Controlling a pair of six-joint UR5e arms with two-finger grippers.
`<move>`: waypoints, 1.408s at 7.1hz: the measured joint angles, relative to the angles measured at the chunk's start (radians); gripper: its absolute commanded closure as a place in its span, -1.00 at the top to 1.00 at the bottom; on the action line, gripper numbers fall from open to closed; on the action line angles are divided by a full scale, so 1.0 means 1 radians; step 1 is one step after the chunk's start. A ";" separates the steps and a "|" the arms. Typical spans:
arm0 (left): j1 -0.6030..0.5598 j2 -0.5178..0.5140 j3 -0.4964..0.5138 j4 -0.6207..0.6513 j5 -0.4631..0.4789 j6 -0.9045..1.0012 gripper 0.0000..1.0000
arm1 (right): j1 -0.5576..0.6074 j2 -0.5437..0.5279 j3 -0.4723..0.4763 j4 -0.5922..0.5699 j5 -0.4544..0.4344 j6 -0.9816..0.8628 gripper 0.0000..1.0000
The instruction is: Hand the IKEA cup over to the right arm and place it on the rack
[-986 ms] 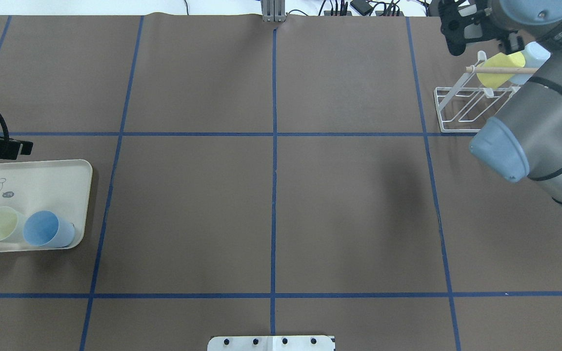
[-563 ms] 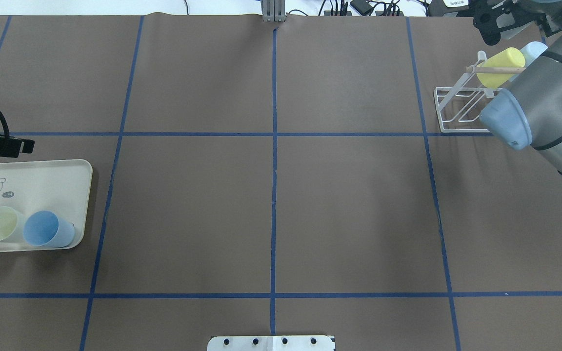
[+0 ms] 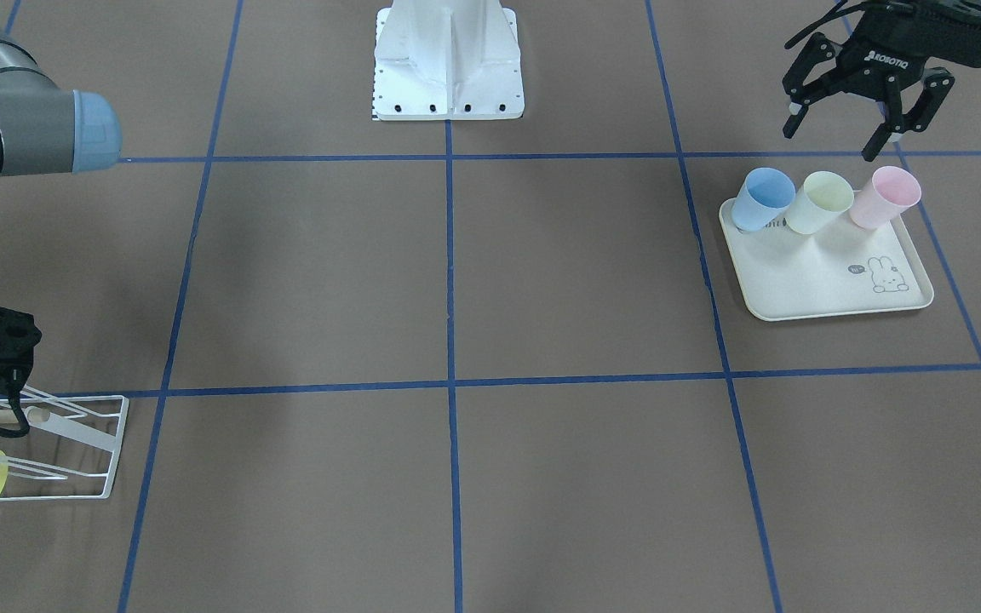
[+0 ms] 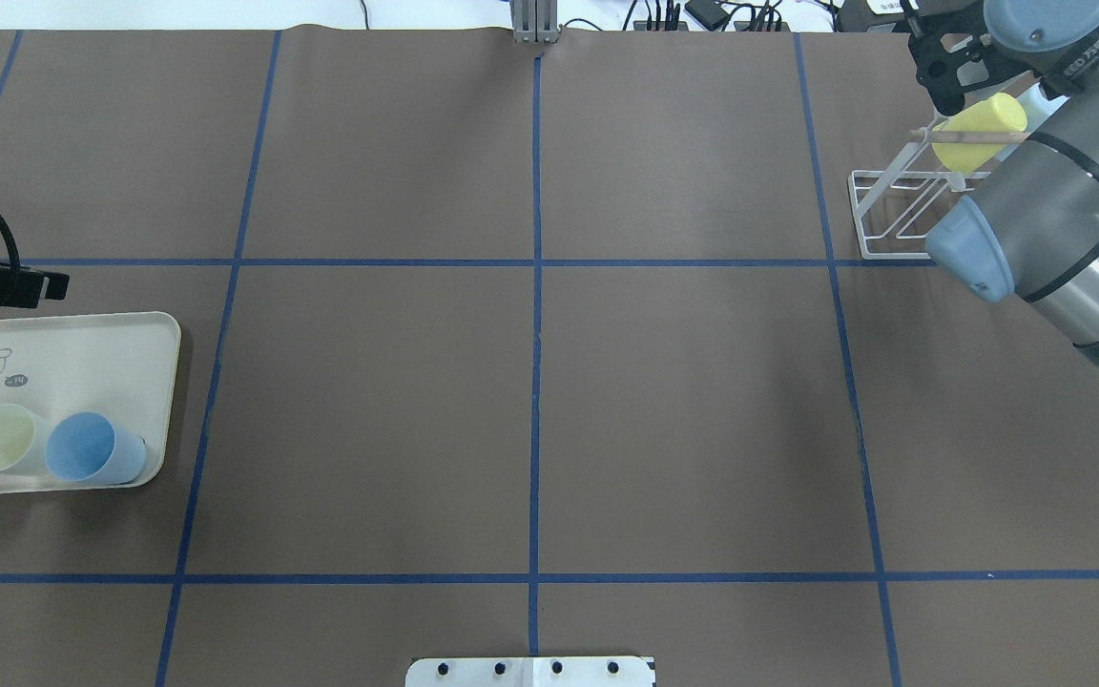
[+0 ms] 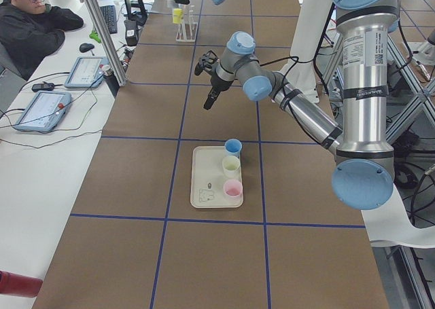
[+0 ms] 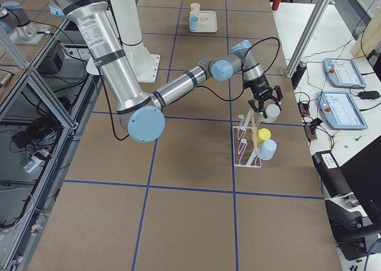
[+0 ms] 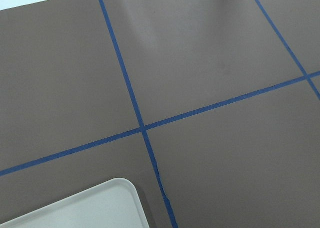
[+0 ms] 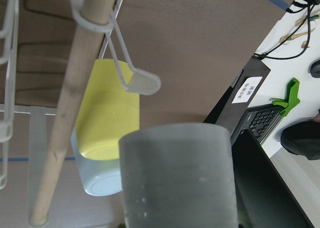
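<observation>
My right gripper (image 6: 265, 106) is shut on a pale grey-white cup (image 8: 177, 180) and holds it just above the far end of the white wire rack (image 4: 893, 205). A yellow cup (image 8: 110, 107) and a light blue cup (image 8: 100, 180) hang on the rack's prongs beside its wooden rod (image 8: 70, 102). In the overhead view the right gripper (image 4: 945, 67) sits over the yellow cup (image 4: 979, 122). My left gripper (image 3: 869, 102) is open and empty, above the table behind the tray.
A cream rabbit-print tray (image 3: 831, 285) holds a blue cup (image 3: 763, 197), a pale yellow cup (image 3: 823, 202) and a pink cup (image 3: 882, 196), all upright. The robot's white base (image 3: 448, 60) stands at mid table. An operator's bench with keyboard and tablets lies beyond the rack.
My right gripper moved down and sideways to over the rack's end, and the right elbow shifted. The left arm and the tray's cups have not moved.
</observation>
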 measured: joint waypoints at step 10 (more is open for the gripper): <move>0.001 0.000 0.001 -0.001 0.000 -0.010 1.00 | -0.105 -0.025 -0.037 0.007 -0.089 0.098 0.97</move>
